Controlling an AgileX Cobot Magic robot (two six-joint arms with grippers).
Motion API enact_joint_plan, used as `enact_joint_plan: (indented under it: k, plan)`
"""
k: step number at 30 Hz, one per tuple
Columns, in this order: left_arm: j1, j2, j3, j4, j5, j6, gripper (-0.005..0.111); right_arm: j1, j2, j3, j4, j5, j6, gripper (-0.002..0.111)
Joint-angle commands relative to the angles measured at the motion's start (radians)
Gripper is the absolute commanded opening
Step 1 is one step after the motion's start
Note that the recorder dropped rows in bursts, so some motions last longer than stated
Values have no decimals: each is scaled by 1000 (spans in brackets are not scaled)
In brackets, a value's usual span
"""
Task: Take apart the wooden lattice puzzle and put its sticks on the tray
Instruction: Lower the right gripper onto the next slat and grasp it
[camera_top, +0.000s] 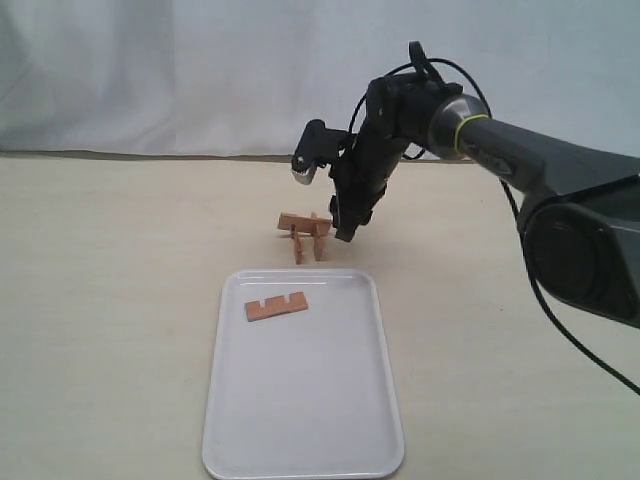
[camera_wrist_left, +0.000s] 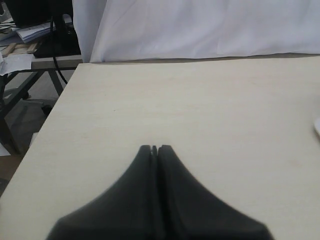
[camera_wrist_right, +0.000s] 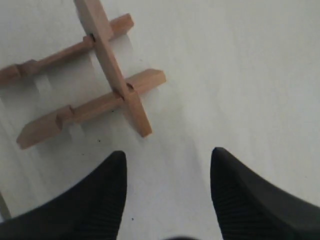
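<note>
Puzzle (camera_wrist_right: 111, 75): 3 notched wood slats (camera_wrist_right: 80, 109), ribbed right fingers (camera_wrist_right: 95, 200) apart.

Right arm (camera_top: 540, 160), upper right of the exterior view, is showing smooth dark grey casing; a thin yellow-green ring (camera_top: 464, 125) is circling one joint. Black cables (camera_top: 416, 55) are looping above it and trailing down the right edge. A small black module (camera_top: 312, 148) is carrying a pale end. The right gripper (camera_wrist_right: 168, 152) is showing black tapered fingers (camera_wrist_right: 95, 205) with fine ribbing; the left gripper (camera_wrist_left: 155, 148) is looking matte black, smooth.
</note>
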Motion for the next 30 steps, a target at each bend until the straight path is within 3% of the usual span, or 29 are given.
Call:
enact_joint_plan:
  k: [1, 24, 30]
  plan:
    - [0, -2, 2, -1, -15, -1, 0, -5, 41, -38, 4, 12, -85, 49]
    - [0, -2, 2, -1, -15, -1, 0, -3, 52, -40, 135, -30, -241, 48]
    - [0, -2, 2, -1, -15, -1, 0, -3, 52, -40, 135, -30, -254, 17]
